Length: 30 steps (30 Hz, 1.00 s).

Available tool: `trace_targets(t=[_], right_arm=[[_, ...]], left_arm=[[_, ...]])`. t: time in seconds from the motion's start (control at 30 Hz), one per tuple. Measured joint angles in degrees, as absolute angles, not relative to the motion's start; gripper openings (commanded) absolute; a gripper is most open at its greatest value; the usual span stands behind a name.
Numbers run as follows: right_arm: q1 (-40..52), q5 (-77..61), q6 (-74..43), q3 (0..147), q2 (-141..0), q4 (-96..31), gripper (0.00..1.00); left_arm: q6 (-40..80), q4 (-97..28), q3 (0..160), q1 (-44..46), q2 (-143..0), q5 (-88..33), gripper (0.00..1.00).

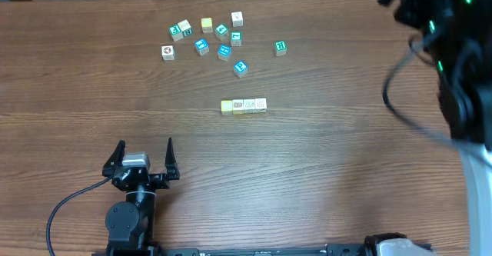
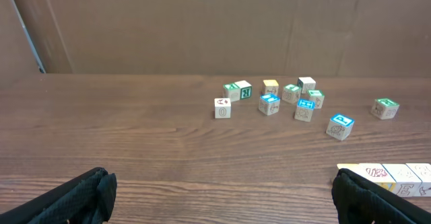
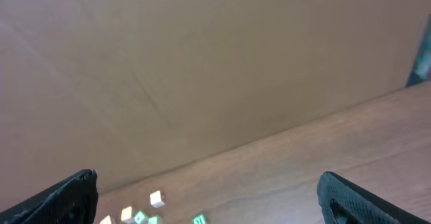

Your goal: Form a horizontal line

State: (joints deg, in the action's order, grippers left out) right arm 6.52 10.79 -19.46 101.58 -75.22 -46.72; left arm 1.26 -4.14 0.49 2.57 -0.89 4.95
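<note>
So, the row of four touching cubes, yellow-green on the left end and three cream ones, sits side to side near the middle of the table. Loose cubes, mostly teal-faced, are scattered farther back, well apart from it. Left gripper sits near the front edge, fingers spread wide, nothing in them. Right gripper is raised at the far right, also spread wide and empty.

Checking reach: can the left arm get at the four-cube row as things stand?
Probably yes: the left hand is open, and only bare table lies between it and the row.
</note>
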Motion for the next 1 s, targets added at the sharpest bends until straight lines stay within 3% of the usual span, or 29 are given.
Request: trace_targets(t=[0.3, 0.43, 0.67, 0.8, 1.0], right_arm=[[6.5, 10.7, -19.5, 70.8, -61.0, -54.2, 1.00], [6.5, 10.7, -19.5, 64.9, -60.6, -61.0, 1.00], [6.5, 10.7, -19.5, 58.3, -60.1, -61.5, 1.00], [6.5, 9.5, -17.3, 51.1, -57.8, -50.9, 1.00], [6.5, 0.8, -4.0, 36.6, -51.8, -27.2, 1.00]], left_arm=[[1.3, -4.1, 0.5, 2.6, -0.8, 5.0, 1.00], [1.3, -4.1, 0.5, 2.6, -0.8, 5.0, 1.00], [1.2, -4.1, 0.5, 2.6, -0.8, 5.0, 1.00], [1.3, -4.1, 0.5, 2.6, -0.8, 5.0, 1.00], [1.2, -4.1, 0.5, 2.6, -0.9, 5.0, 1.00]])
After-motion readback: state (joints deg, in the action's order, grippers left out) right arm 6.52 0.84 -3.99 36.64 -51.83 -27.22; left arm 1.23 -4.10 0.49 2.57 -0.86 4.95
